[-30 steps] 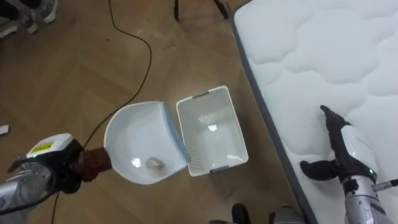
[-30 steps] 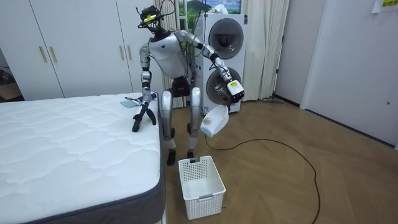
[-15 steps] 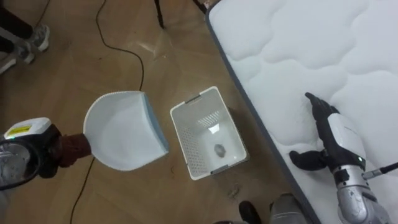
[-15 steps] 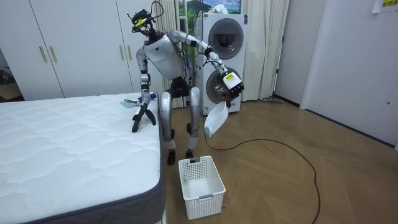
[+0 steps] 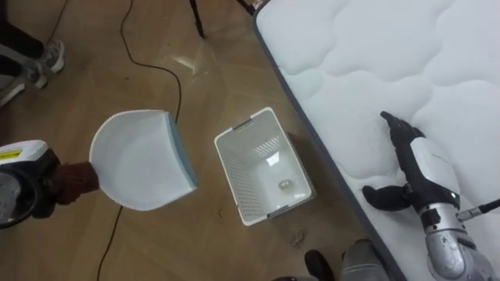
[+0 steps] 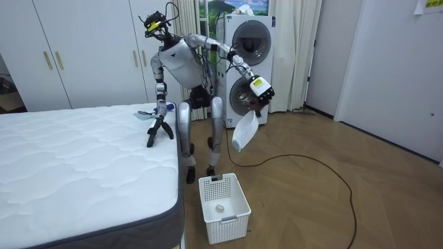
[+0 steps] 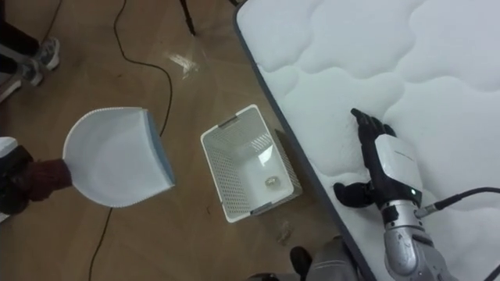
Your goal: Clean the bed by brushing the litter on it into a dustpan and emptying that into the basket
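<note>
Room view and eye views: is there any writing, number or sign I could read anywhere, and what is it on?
Yellow label on the back of the left hand: print too small to read.
Yellow sticker on the wall: too blurred to read.
No writing seen on the dustpan, basket or mattress.

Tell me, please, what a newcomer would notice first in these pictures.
The left hand holds a white dustpan above the wooden floor, left of a white basket with a small wad lying in it. The right hand rests open on the white mattress beside the basket.
</note>
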You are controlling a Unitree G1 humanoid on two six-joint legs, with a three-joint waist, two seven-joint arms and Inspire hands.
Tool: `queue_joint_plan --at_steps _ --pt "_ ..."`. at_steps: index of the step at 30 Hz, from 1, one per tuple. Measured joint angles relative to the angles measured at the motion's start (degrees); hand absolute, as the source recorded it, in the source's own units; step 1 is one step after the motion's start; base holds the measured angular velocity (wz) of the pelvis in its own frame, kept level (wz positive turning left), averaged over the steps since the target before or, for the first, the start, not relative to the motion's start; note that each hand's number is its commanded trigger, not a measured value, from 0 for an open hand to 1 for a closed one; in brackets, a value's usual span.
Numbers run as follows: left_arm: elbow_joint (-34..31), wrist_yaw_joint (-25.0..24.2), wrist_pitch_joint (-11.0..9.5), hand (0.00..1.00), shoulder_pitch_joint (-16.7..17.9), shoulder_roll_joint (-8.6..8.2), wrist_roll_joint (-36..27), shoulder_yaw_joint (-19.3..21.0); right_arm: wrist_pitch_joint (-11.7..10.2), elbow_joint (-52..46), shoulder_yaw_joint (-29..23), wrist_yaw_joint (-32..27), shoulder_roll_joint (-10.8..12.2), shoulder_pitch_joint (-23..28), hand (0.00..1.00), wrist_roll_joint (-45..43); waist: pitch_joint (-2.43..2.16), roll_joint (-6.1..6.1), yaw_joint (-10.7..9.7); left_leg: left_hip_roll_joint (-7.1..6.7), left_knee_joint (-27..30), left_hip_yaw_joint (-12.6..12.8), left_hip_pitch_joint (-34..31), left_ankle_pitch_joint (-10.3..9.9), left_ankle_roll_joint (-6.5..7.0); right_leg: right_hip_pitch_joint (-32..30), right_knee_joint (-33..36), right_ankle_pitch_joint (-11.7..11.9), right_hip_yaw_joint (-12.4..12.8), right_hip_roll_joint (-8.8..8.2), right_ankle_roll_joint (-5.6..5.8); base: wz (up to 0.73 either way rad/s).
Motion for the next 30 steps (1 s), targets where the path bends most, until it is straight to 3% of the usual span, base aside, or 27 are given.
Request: queue_joint_plan --at_steps 4,6,10,14,16,18,21,24,28,30 --pt "-0.03 0.31 -0.05 1.00 -0.79 -0.16 -0.21 -1.74 -0.54 0.38 0.43 0.07 -0.12 -0.32 0.00 0.32 0.60 -0.86 -0.55 0.12 0.19 -0.04 0.02 0.00 0.01 0.56 -0.34 -0.01 -0.74 -0.12 -0.01 0.07" --pt "-0.31 0.64 -0.42 1.00 -1.02 -0.40 -0.14 -2.79 -0.89 1.54 0.57 0.21 0.07 -0.65 0.00 0.25 0.94 -2.07 -0.82 0.27 0.20 0.03 0.24 0.00 0.01 0.97 -0.66 -0.01 -0.90 -0.08 -0.01 0.06" --pt "-3.62 2.22 -0.72 1.00 0.42 -1.99 -0.23 -2.80 -2.11 4.39 1.70 -0.75 0.07 -0.87 0.00 0.68 0.73 -3.69 -0.46 0.66 0.12 -0.01 0.27 -0.06 0.09 1.49 -1.55 0.05 -1.20 0.06 0.07 0.02" --pt "-8.10 4.49 -1.59 1.00 2.53 -4.85 -0.52 -2.50 -2.27 5.60 2.10 -1.63 0.41 -0.35 0.00 0.62 0.16 -5.28 1.53 1.40 0.51 -0.15 0.21 -0.41 0.09 1.72 -2.98 0.76 -0.76 0.80 -0.11 -0.15" --pt "-11.44 5.14 -2.21 1.00 4.51 -5.78 -0.53 -2.07 -2.24 5.80 2.23 -1.60 0.61 0.35 0.00 0.63 -0.53 -6.62 2.62 1.56 1.17 -0.51 0.31 -0.76 -0.12 1.61 -3.09 0.79 0.09 1.21 -0.11 -0.32" --pt "-14.38 5.50 -3.78 1.00 7.97 -8.77 -2.08 0.26 -1.93 7.46 3.30 -1.52 1.14 0.70 0.00 1.34 -1.53 -8.70 6.09 2.82 1.84 -0.90 1.49 -1.29 -0.54 3.03 -4.95 2.15 2.56 3.21 -0.33 -0.79" --pt "-19.19 5.52 -6.12 1.00 12.33 -11.45 -2.90 4.68 -1.14 10.38 3.18 -1.40 3.19 1.71 0.00 3.07 -2.31 -10.34 7.74 3.54 2.30 -5.98 3.69 -2.18 -2.02 7.13 -8.55 3.56 2.41 5.21 -0.67 -0.44" --pt "-21.82 5.64 -7.42 1.00 14.78 -12.66 -3.57 7.36 0.19 10.58 1.11 -1.39 4.69 3.76 0.00 5.14 -2.47 -11.78 8.13 4.59 1.85 -6.39 6.95 -3.29 -2.68 10.70 -11.05 4.26 2.49 6.49 -0.50 -0.16" --pt "-21.99 5.64 -7.48 1.00 15.49 -13.85 -7.63 9.78 1.37 10.53 -1.56 -2.65 5.33 6.72 0.00 5.08 -2.54 -12.37 8.05 6.07 1.48 -5.97 9.24 -4.15 -2.81 14.12 -14.91 6.28 2.65 8.09 -0.17 -0.23" --pt "-22.11 5.74 -7.54 1.00 16.61 -17.24 -7.86 11.95 1.79 10.38 -2.46 -3.27 5.39 8.36 0.00 5.05 -2.69 -13.17 7.98 6.29 0.81 -4.40 11.19 -4.62 -2.38 15.35 -15.75 6.88 4.11 8.67 0.31 -0.43"
